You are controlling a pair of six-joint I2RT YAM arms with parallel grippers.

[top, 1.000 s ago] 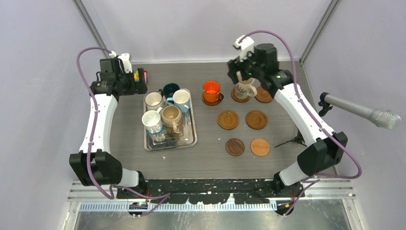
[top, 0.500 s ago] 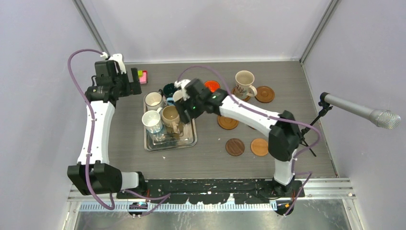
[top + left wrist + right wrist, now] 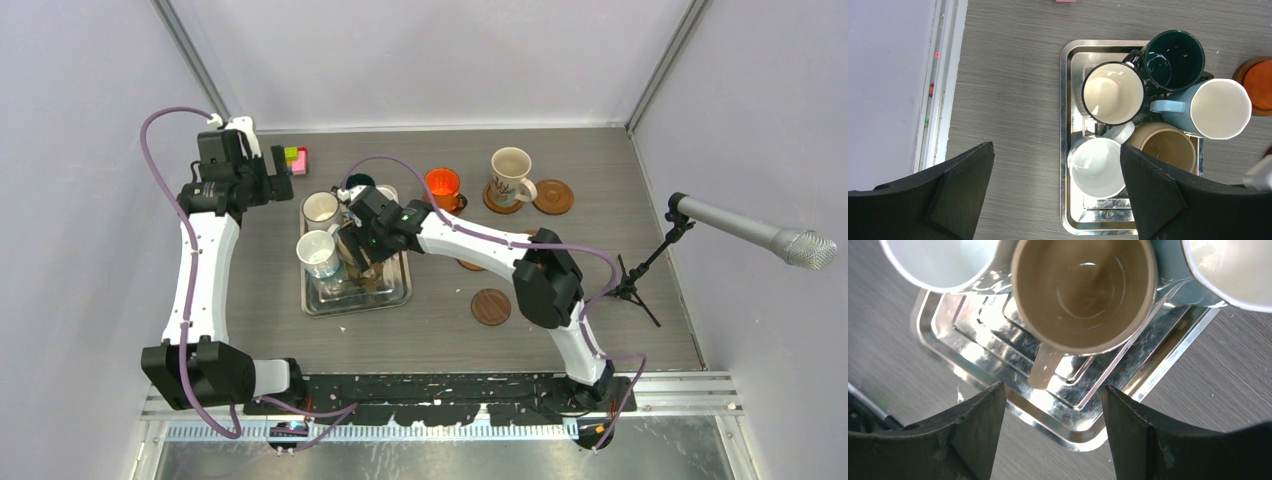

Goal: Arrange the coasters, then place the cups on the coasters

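Observation:
Several cups stand in the silver tray [image 3: 1065, 125]: cream [image 3: 1110, 92], dark green [image 3: 1173, 60], light blue [image 3: 1218, 107], white [image 3: 1098, 167] and tan [image 3: 1083, 292]. My right gripper [image 3: 1052, 390] hangs open just above the tan cup's handle [image 3: 1045, 367], holding nothing, and it hovers over the tray [image 3: 358, 245]. My left gripper [image 3: 1056, 150] is open and empty, high over the tray's left edge. An orange cup [image 3: 441, 187] and a patterned white cup [image 3: 510, 175] each sit on a coaster. Another coaster [image 3: 553, 196] and a dark one [image 3: 491, 307] lie bare. The arm hides other coasters.
A microphone [image 3: 760, 233] on a small stand [image 3: 630, 285] reaches in from the right. Coloured blocks [image 3: 295, 157] lie at the back left near the wall. My right arm stretches across the table's middle from its base to the tray [image 3: 400, 290].
My right arm has swung from the patterned white cup at the back right across to the tray, ending over the tan cup. Its jaws have narrowed slightly. The left arm shifted a little.

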